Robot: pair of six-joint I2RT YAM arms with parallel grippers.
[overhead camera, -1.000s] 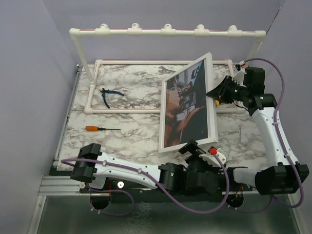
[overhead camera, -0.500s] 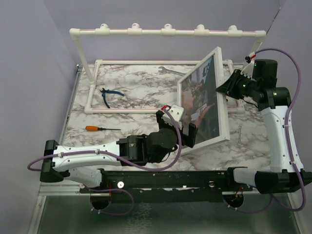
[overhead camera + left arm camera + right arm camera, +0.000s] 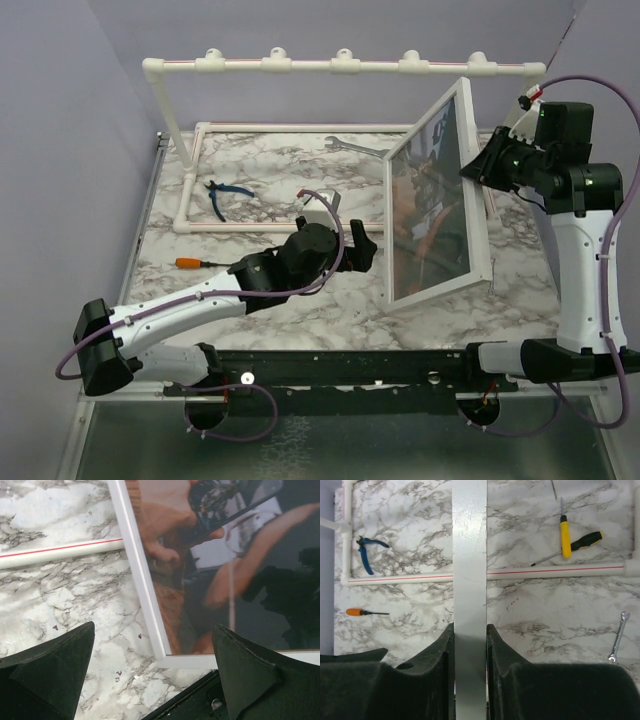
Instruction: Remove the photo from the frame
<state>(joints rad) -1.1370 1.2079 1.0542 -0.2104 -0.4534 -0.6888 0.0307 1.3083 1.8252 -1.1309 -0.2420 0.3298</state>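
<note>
The photo [image 3: 420, 225] sits behind the glass of the frame [image 3: 437, 195], which stands nearly upright over the right side of the marble table [image 3: 260, 300]. The right gripper [image 3: 469, 626] clamps the frame's upper edge between its fingers. The left gripper [image 3: 362, 250] faces the glass near its lower corner, jaws spread wide and holding nothing.

Left tool [image 3: 362, 250] spread wide and low; right tool [image 3: 481, 168] clamped tight, held high.
</note>
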